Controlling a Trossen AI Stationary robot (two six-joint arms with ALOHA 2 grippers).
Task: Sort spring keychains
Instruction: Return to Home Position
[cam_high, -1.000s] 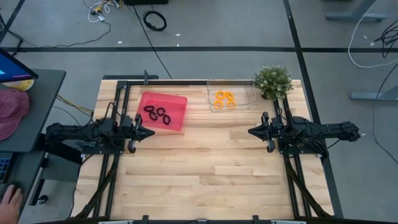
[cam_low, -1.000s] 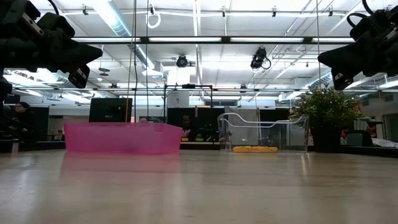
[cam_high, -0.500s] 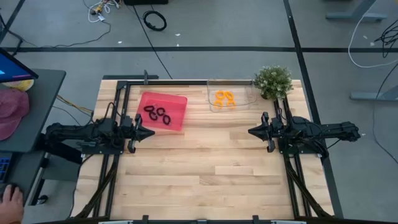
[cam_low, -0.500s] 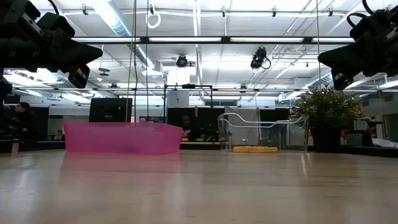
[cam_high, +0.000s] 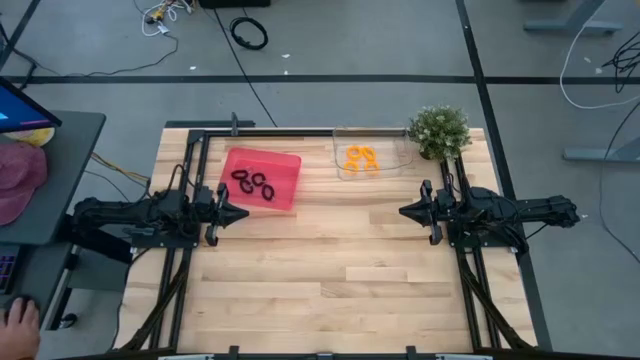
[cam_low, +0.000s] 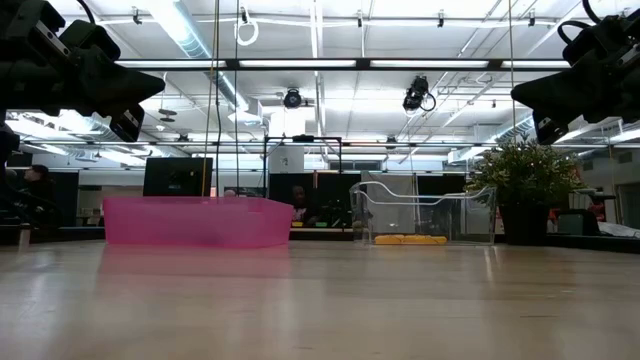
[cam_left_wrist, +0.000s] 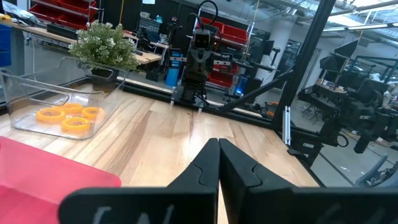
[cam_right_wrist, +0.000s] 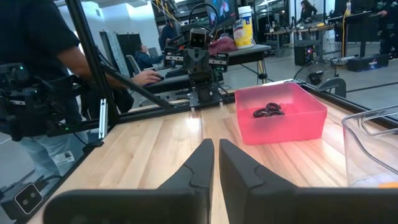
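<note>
Four black spring keychains (cam_high: 255, 184) lie on the floor of a pink bin (cam_high: 285, 165) at the table's far left; the right wrist view shows them as well (cam_right_wrist: 268, 111). Orange spring keychains (cam_high: 361, 158) rest on the floor of a clear bin (cam_high: 395, 150) beside it, also in the left wrist view (cam_left_wrist: 65, 118). My left gripper (cam_high: 243, 211) hovers shut at the table's left side, pointing level toward the right, just near of the pink bin. My right gripper (cam_high: 403, 211) hovers shut at the right side, facing it. Neither holds anything.
A potted plant (cam_high: 439, 130) stands at the far right corner, next to the clear bin. Bare wooden tabletop (cam_high: 330, 270) spreads between the arms and toward the near edge. A person's hand (cam_high: 18, 322) is off the table at the left, and a person (cam_right_wrist: 43, 74) stands by that side.
</note>
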